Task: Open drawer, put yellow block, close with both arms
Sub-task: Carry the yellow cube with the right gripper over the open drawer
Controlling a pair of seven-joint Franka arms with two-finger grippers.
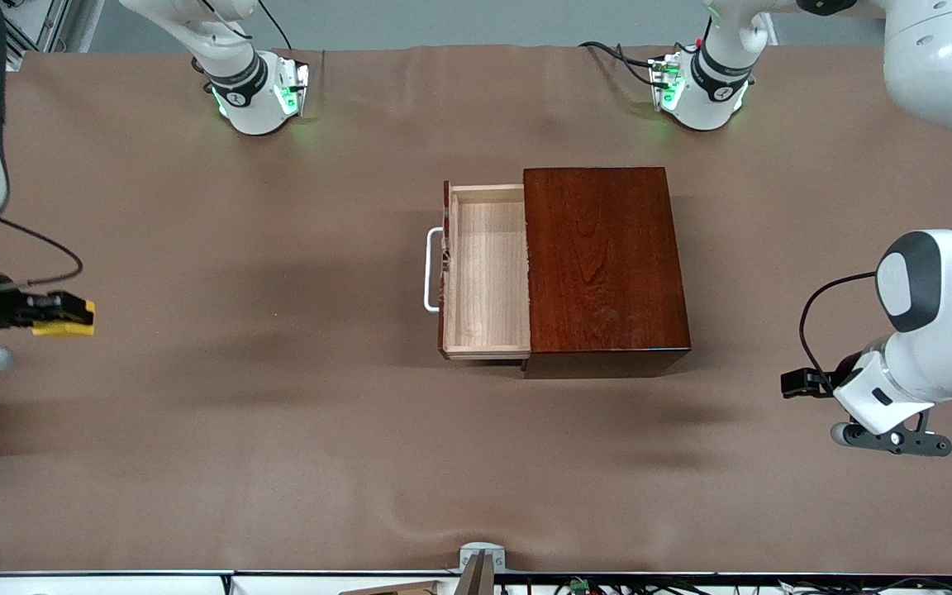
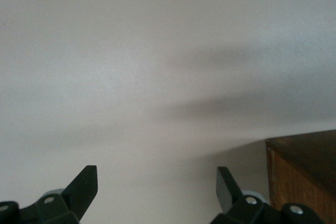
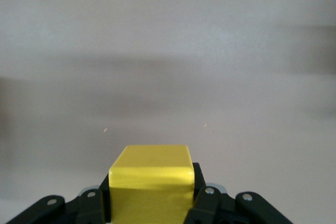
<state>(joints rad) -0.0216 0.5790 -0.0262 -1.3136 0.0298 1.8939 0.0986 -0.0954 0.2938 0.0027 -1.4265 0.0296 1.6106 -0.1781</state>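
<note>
The drawer (image 1: 486, 273) stands pulled out of the dark red-brown box (image 1: 604, 264). Its pale tray is bare inside, and its white handle (image 1: 432, 270) points toward the right arm's end of the table. The yellow block (image 1: 67, 328) is at that end, with my right gripper (image 1: 59, 310) shut on it. In the right wrist view the block (image 3: 152, 169) fills the space between the black fingers (image 3: 202, 203). My left gripper (image 1: 802, 383) waits open over the cloth at the left arm's end. Its wrist view shows the spread fingertips (image 2: 86, 184) and a corner of the box (image 2: 307, 166).
A brown cloth (image 1: 278, 430) covers the table. The two arm bases (image 1: 257, 95) (image 1: 699, 91), lit green, stand farther from the front camera than the box. A small grey mount (image 1: 480, 562) sits at the table's near edge.
</note>
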